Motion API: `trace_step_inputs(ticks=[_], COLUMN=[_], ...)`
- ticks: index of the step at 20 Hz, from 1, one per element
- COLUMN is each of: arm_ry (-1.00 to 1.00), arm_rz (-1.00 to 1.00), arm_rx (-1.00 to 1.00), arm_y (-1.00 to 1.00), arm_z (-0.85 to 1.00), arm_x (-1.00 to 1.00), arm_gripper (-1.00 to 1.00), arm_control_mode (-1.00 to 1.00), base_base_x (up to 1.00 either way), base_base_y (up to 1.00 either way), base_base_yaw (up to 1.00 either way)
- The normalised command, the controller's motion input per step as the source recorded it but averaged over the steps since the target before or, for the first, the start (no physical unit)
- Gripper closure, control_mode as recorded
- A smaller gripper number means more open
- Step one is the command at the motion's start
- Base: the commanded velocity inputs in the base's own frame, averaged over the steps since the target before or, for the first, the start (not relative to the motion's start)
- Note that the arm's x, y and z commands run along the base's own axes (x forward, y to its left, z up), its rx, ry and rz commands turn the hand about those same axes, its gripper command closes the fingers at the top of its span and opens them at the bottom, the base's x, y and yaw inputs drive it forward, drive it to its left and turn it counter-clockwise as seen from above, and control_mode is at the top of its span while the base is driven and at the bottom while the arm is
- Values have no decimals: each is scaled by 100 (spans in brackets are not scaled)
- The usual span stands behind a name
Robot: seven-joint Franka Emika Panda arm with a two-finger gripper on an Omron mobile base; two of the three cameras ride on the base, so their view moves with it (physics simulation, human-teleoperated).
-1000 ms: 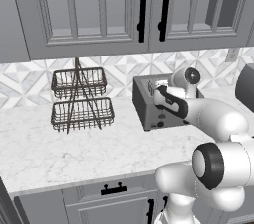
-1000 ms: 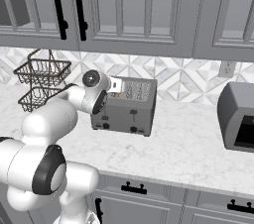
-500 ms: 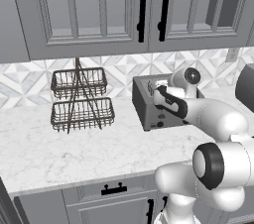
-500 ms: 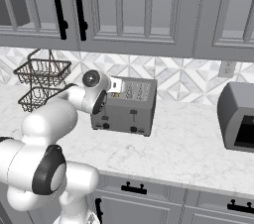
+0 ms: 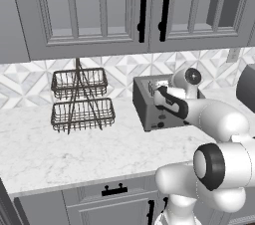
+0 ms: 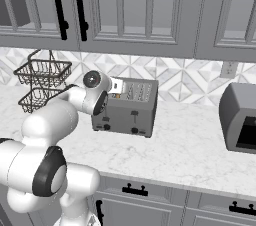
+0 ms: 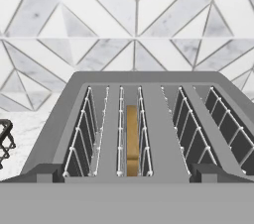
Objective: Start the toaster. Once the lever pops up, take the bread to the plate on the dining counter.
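Observation:
The grey toaster (image 5: 143,100) (image 6: 129,112) stands on the marble worktop against the tiled wall. Its two small black levers sit on the front face, each above a round knob. In the hand view I look down into the toaster's (image 7: 149,84) slots, and the bread (image 7: 131,138) stands sunk in the second one from the left, only its tan edge showing. My gripper (image 5: 156,88) (image 6: 118,86) (image 7: 127,174) hovers just above the toaster's left end, open, with the fingers wide apart and nothing between them. The plate and the dining counter are out of view.
A two-tier black wire basket (image 5: 79,100) (image 6: 42,84) stands on the worktop left of the toaster. A dark grey appliance (image 6: 241,118) (image 5: 247,87) sits to the right. Wall cabinets (image 5: 144,7) hang low above. A wall outlet (image 6: 228,69) is behind.

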Motion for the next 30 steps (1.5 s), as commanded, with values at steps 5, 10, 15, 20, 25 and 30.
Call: trace_step_inputs(ticks=[5, 10, 15, 20, 25, 30], arm_ry=[0, 0, 0, 0, 0, 0], arm_rz=[0, 0, 0, 0, 0, 0], arm_rx=[0, 0, 0, 0, 0, 0], arm_y=[0, 0, 0, 0, 0, 0], arm_z=[0, 0, 0, 0, 0, 0], arm_x=[0, 0, 0, 0, 0, 0], arm_gripper=[-100, -100, -100, -100, -100, -100], arm_control_mode=[-100, -100, -100, -100, -100, -100], base_base_x=[0, 0, 0, 0, 0, 0], base_base_y=[0, 0, 0, 0, 0, 0], base_base_yaw=[0, 0, 0, 0, 0, 0])
